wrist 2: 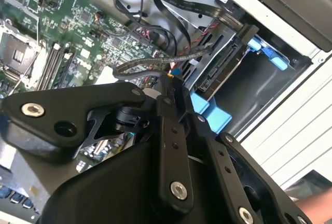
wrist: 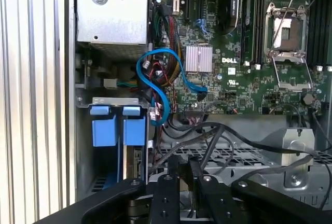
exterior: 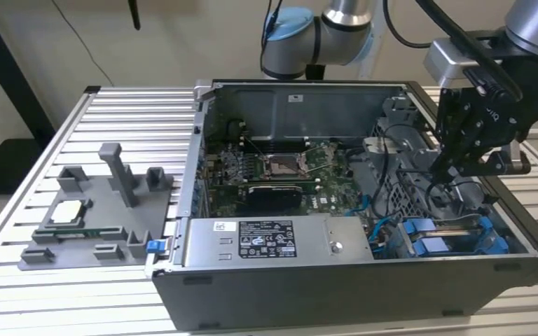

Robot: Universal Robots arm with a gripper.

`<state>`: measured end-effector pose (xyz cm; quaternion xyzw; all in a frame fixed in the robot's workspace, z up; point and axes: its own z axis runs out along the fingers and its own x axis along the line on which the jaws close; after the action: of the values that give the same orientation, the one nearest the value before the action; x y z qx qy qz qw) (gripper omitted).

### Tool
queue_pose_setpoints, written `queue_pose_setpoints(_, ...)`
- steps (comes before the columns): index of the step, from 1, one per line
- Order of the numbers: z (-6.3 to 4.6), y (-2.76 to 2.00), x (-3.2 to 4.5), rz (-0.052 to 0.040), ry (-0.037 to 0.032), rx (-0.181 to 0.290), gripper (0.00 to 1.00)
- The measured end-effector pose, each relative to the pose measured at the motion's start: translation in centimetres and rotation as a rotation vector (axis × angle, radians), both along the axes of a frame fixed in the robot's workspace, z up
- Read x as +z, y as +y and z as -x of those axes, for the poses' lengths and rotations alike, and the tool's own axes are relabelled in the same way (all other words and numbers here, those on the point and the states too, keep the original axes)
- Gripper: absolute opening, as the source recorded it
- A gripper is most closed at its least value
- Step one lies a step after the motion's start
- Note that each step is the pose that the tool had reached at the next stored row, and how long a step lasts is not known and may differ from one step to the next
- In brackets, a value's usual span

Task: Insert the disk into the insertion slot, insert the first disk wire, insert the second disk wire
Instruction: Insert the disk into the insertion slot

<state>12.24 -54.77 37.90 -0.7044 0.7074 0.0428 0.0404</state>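
Note:
The disk (wrist 2: 226,67) sits in its insertion slot in the drive cage, its connector end facing outward, and its blue carrier (exterior: 434,245) shows at the case's front corner on the exterior view's right. My gripper (exterior: 440,183) hangs inside the case just above that cage. Its black fingers (wrist 2: 167,130) come together at the tip (wrist 2: 173,76) on a thin black disk wire (wrist 2: 150,64), a short way from the disk's connector end. In the first wrist view the gripper (wrist: 184,166) is narrowed on the same black wire (wrist: 233,137). A blue wire (wrist: 155,81) loops beside the carrier tabs (wrist: 104,130).
The silver labelled power-supply box (exterior: 269,239) lies along the case's front. The motherboard (exterior: 279,168) fills the case floor, with loose black cables over the drive cage. A grey fixture (exterior: 92,210) stands on the slatted table (exterior: 26,280) on the exterior view's left.

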Motion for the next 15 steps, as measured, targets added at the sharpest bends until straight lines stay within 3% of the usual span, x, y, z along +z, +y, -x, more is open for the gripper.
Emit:
queue_pose_setpoints(11,-0.01,-0.31,-0.29,0.0001,0.0005,0.0,0.0)
queue_pose_setpoints(15,-0.06,-0.68,-0.43,0.0005,0.0017,0.0,0.0)
